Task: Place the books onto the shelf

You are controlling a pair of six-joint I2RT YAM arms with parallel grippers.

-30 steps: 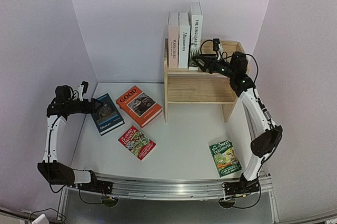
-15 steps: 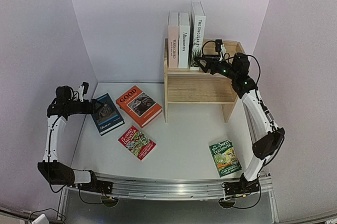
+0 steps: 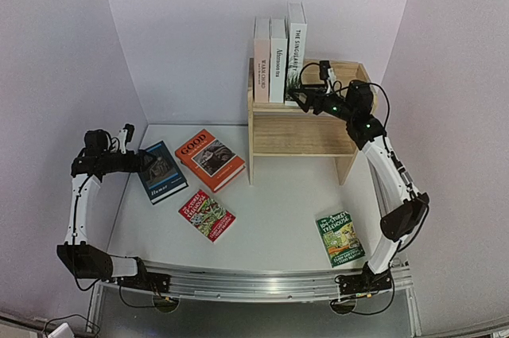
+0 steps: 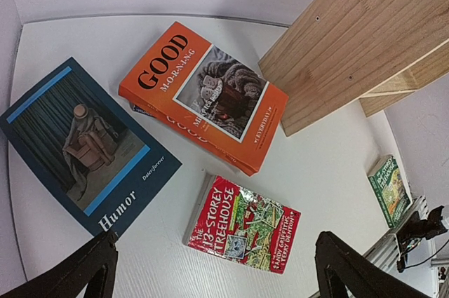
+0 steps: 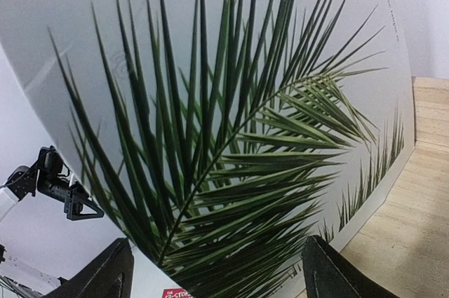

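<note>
My right gripper (image 3: pixel 297 95) sits on the top tier of the shelf (image 3: pixel 306 127), its jaws apart and clamped on nothing. The palm-leaf book (image 5: pixel 231 102) is straight ahead of it, toward the shelf's left end, and its cover fills the wrist view face-on. That book stands upright with its long axis vertical. It is third in a row against two other white books (image 3: pixel 270 52) at the shelf's left end. Since the book's edge sits between the jaws, I judge I can pinch it here.

The green book (image 3: pixel 340 238) lies flat on the table in front of the shelf's right end, so my right arm is nearer to it. My left gripper (image 3: pixel 145 161) hangs with jaws wide over the Humor book (image 4: pixel 84 144), well left of the shelf. The orange GOOD book (image 4: pixel 203 95) lies between that book and the shelf's left panel, and the red book (image 4: pixel 242 224) lies nearer me.
</note>
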